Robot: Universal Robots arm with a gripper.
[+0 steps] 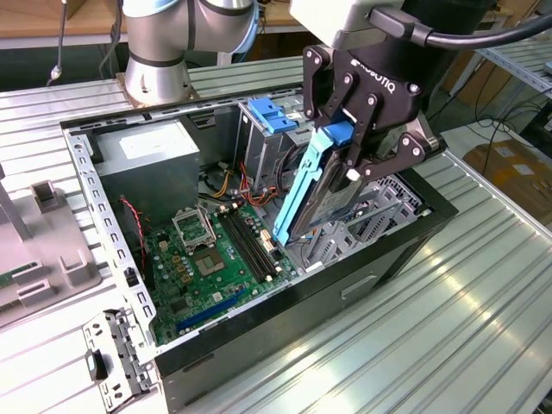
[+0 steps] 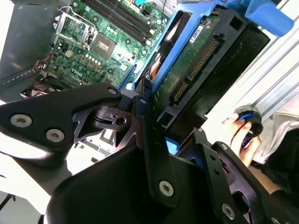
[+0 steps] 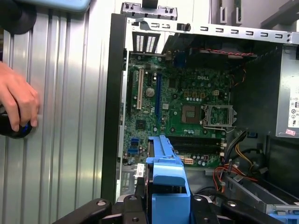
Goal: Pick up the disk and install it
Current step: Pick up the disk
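Note:
My gripper (image 1: 352, 159) is shut on the disk (image 1: 312, 197), a flat drive with light blue side rails. I hold it steeply tilted over the open computer case (image 1: 82, 164). The disk's lower end dips inside the case by the metal drive cage (image 1: 366, 216), beside the motherboard (image 1: 207, 259). In the second wrist view the disk (image 2: 196, 60) shows its green circuit-board underside and blue frame between the black fingers (image 2: 148, 116). In the first wrist view the disk's blue rail (image 3: 167, 179) stands edge-on above the gripper (image 3: 168, 207).
A grey power supply (image 1: 142, 159) fills the case's back corner, and a blue latch piece (image 1: 272, 114) sits on the bay behind the gripper. A person's hand (image 3: 18, 100) rests on a black knob outside the case wall. A loose metal bracket (image 1: 112, 358) lies on the ribbed table.

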